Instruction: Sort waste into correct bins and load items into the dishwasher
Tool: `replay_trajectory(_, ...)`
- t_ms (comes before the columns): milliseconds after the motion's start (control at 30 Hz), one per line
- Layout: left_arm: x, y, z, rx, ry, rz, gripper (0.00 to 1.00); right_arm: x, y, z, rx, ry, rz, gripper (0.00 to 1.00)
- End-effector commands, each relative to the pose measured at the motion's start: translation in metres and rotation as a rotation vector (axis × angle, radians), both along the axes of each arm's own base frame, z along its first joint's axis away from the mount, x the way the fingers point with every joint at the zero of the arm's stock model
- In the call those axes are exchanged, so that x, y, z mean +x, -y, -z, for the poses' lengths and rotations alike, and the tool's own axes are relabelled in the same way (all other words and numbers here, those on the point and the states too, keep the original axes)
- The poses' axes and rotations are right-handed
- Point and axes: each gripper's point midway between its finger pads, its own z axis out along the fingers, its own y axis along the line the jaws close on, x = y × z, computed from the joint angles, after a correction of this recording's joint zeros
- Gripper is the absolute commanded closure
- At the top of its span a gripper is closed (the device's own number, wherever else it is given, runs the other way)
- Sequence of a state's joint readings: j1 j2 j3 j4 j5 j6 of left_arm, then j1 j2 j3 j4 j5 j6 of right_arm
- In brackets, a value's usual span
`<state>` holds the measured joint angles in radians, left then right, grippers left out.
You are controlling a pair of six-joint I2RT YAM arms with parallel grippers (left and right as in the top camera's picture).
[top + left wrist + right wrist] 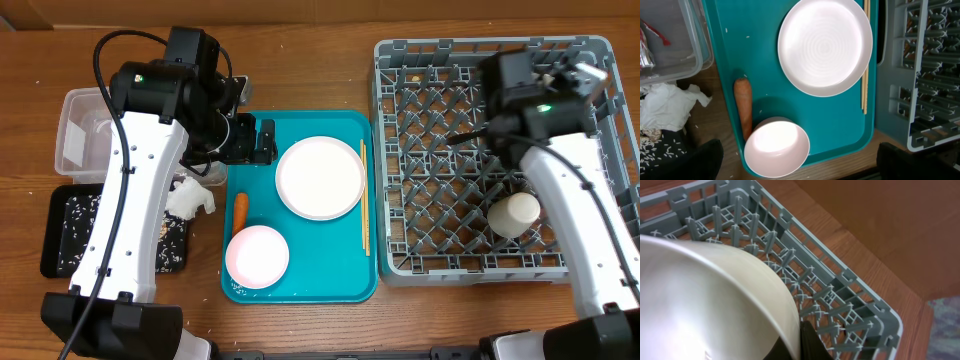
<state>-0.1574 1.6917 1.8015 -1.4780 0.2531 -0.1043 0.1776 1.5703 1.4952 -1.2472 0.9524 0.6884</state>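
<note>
My left gripper hangs open and empty over the left end of the teal tray; in the left wrist view its fingers straddle a pale pink bowl. On the tray lie an orange carrot, the pink bowl and a white plate. My right gripper is shut on the rim of a white cup over the grey dish rack. Another white cup shows in the rack, partly hidden by the arm.
Wooden chopsticks lie along the tray's right side. A clear tub holding a red wrapper stands at the left. Below it are a black tray with rice grains and a crumpled white napkin.
</note>
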Motion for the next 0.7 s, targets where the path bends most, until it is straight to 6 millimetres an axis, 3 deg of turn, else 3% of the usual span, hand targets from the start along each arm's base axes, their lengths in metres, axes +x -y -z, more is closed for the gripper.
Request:
replay_trajectory(0,0.001,0.002,-0.003,0.002,0.011,0.013,0.00,0.002,-0.001,0.010,-0.101,-0.001,0.005,0.96)
replay_trajectory(133,0.001,0.002,-0.003,0.002,0.011,0.013,0.00,0.008,-0.002,0.046,-0.120,-0.096,-0.009,0.96)
replay_trajectory(367,0.001,0.002,-0.003,0.001,0.011,0.013,0.00,0.019,-0.004,0.087,-0.145,-0.211,-0.014,0.96)
replay_trajectory(533,0.001,0.002,-0.003,0.002,0.011,0.013,0.00,0.022,-0.009,0.107,-0.157,-0.272,-0.028,0.96)
replay_trajectory(667,0.001,0.002,-0.003,0.001,0.011,0.013,0.00,0.025,-0.026,0.110,-0.164,-0.280,-0.078,0.96)
